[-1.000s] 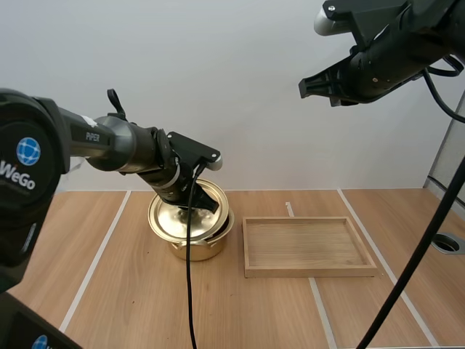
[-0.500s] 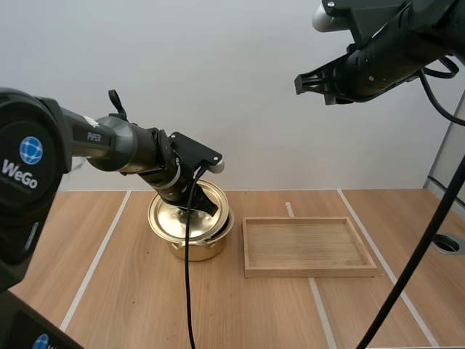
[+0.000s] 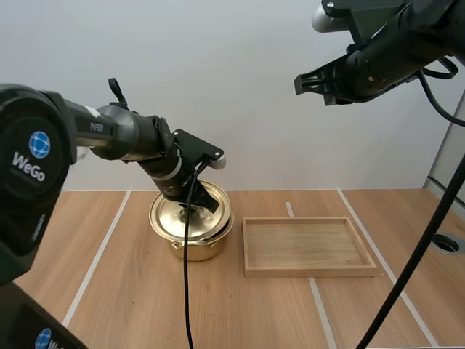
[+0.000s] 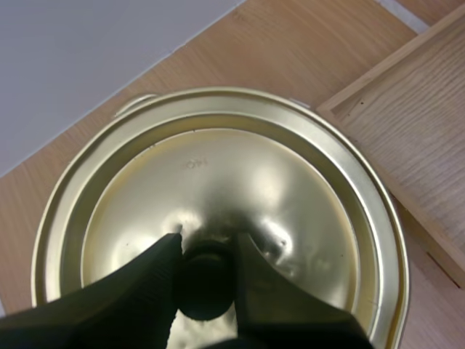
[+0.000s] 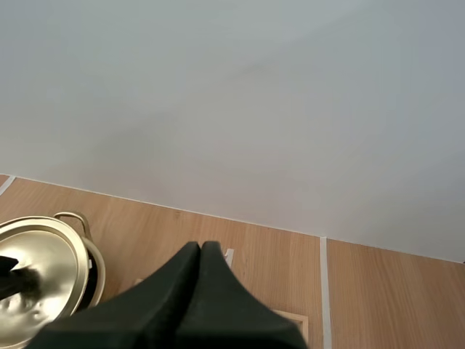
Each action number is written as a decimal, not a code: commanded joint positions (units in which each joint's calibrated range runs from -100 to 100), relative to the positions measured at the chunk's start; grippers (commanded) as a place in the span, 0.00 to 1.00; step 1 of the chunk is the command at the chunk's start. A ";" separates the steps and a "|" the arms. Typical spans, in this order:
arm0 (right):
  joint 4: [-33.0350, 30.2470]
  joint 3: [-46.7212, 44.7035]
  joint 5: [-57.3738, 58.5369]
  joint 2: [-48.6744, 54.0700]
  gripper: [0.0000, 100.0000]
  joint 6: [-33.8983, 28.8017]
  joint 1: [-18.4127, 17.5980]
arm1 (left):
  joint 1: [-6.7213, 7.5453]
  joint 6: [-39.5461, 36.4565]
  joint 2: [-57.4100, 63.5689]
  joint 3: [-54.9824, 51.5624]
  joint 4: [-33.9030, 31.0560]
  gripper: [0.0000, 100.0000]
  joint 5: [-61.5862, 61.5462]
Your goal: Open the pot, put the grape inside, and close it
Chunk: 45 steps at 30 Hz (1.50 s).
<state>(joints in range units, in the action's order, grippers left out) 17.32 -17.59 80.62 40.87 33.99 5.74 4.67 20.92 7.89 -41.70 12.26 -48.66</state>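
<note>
A gold pot (image 3: pixel 192 246) stands on the table left of centre, with its gold lid (image 3: pixel 173 215) lying on top and reaching slightly past the rim to the left. My left gripper (image 3: pixel 195 211) reaches down onto the lid. In the left wrist view the gripper (image 4: pixel 207 243) is shut on the black knob (image 4: pixel 205 283) at the middle of the lid (image 4: pixel 247 174). My right gripper (image 3: pixel 299 82) hangs high over the table's right half, fingers (image 5: pixel 190 270) together as one wedge holding nothing. From there the pot (image 5: pixel 45 263) is far below.
A shallow wooden tray (image 3: pixel 309 272) lies just right of the pot, its corner (image 4: pixel 414 138) close to the pot's rim. White tape lines cross the wooden table. A round hole sits at the far right edge (image 3: pixel 448 242).
My left arm has shifted a little and the lid has slid slightly to the right on the pot. My right gripper has stayed almost in place.
</note>
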 commanded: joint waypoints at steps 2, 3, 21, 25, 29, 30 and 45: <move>0.40 -0.28 -0.08 0.82 0.00 -0.02 0.23 | 0.16 0.07 -3.14 0.39 1.08 0.00 -1.64; 0.40 -0.28 -0.08 0.82 0.00 0.09 0.23 | 0.16 0.07 -3.69 0.57 1.47 0.00 -1.64; 0.40 -0.28 -0.08 0.82 0.00 0.27 0.23 | 0.16 1.60 -7.89 3.98 4.87 0.00 -3.80; 0.40 -0.28 -0.08 0.82 0.00 0.71 0.23 | 0.16 1.60 -8.51 3.98 4.87 0.00 -2.83; 0.40 -0.28 -0.08 0.82 0.00 0.94 0.23 | 0.16 1.60 -8.50 3.98 4.87 0.00 -2.67; 0.40 -0.28 -0.08 0.82 0.00 0.94 0.23 | 0.16 1.60 -8.50 3.98 4.87 0.00 -2.86; 0.40 -0.28 -0.08 0.82 0.00 1.03 0.23 | 0.16 1.60 -8.50 3.98 3.29 0.34 -3.20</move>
<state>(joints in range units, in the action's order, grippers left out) 17.36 -17.59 80.79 40.87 34.48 5.74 4.67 22.39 0.61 -37.55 16.52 -51.82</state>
